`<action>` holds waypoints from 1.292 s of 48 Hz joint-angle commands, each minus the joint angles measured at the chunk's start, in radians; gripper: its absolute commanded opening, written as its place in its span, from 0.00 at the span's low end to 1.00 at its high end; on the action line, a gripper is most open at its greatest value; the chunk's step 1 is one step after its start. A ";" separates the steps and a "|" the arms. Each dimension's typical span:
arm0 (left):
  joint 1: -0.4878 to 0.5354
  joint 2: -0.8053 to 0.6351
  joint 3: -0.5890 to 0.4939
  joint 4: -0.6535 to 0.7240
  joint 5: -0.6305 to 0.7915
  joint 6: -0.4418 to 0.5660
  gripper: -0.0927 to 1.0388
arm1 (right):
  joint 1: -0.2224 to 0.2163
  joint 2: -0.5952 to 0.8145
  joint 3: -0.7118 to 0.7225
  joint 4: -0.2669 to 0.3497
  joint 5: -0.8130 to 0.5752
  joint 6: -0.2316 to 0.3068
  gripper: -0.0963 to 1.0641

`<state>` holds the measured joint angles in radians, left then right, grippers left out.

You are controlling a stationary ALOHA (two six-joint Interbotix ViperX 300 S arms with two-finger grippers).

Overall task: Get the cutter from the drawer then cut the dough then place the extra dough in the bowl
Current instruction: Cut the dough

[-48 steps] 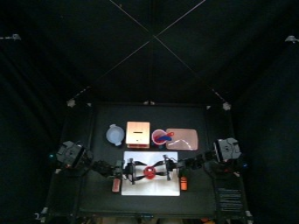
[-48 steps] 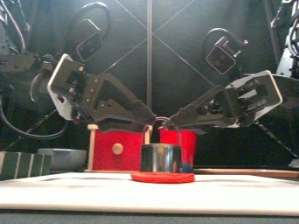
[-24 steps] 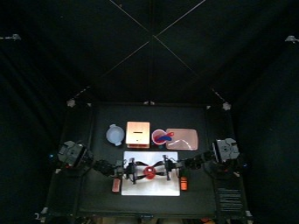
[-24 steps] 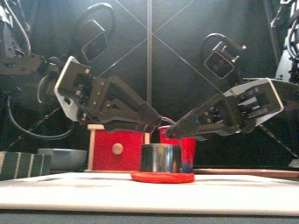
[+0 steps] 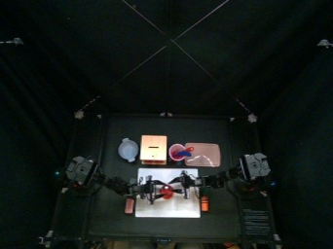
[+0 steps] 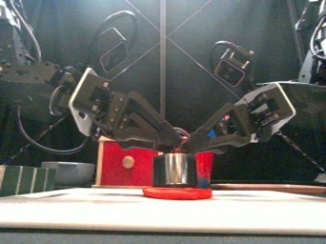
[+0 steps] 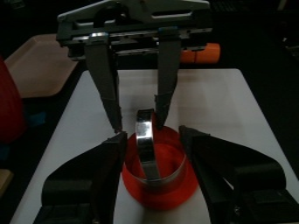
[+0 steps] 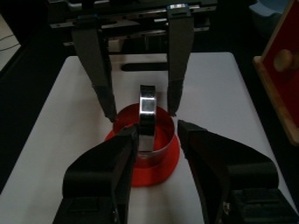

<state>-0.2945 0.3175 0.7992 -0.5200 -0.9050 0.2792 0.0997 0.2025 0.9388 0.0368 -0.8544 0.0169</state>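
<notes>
A round metal cutter (image 6: 174, 172) stands upright on a flat red dough disc (image 6: 177, 193) in the middle of the white cutting board (image 6: 76, 205). My left gripper (image 6: 166, 151) slants down from the left and my right gripper (image 6: 188, 150) from the right, and their tips meet at the cutter's top rim. In the left wrist view my left gripper (image 7: 152, 140) is open about as wide as the cutter (image 7: 156, 156), one jaw on each side. The right gripper (image 8: 155, 136) is spread the same way over the cutter (image 8: 149, 149). The handle (image 8: 149, 109) rises untouched between the jaws.
Behind the board stand the wooden box (image 5: 154, 149) with its red drawer front (image 6: 128, 157), the blue-grey bowl (image 5: 127, 149) at the back left, and a pink tray (image 5: 211, 153) with the red cup (image 5: 181, 151) at the back right.
Both grippers have sunk a little and closed in over the cutter. The cutter and the dough have stayed in place.
</notes>
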 commanded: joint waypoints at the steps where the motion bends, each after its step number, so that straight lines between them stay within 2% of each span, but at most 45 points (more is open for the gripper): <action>1: 0.005 -0.015 -0.006 -0.003 -0.006 0.000 0.85 | 0.011 -0.035 -0.015 -0.009 -0.002 -0.005 0.75; 7: 0.005 -0.017 0.000 -0.005 -0.005 0.002 0.84 | 0.025 -0.035 -0.015 -0.029 -0.003 -0.003 0.74; 15: 0.005 -0.017 0.008 -0.005 0.000 0.000 0.80 | 0.044 -0.035 -0.011 -0.020 -0.003 0.000 0.71; 28: -0.003 -0.018 0.026 0.006 0.012 0.002 0.68 | 0.040 -0.023 -0.008 -0.021 0.000 -0.003 0.62; 42: -0.006 -0.017 0.029 0.011 0.058 0.002 0.65 | 0.040 0.018 -0.015 -0.012 0.058 0.008 0.55; 49: -0.009 -0.008 0.029 0.011 0.067 0.002 0.65 | 0.044 0.044 -0.021 0.012 0.110 0.011 0.53; 62: -0.021 0.017 0.028 0.009 0.098 0.002 0.65 | 0.067 0.075 0.005 0.101 0.156 0.011 0.51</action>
<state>-0.3114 0.3329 0.8330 -0.5108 -0.8253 0.2823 0.1641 0.2424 0.9143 0.1043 -0.7424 0.0245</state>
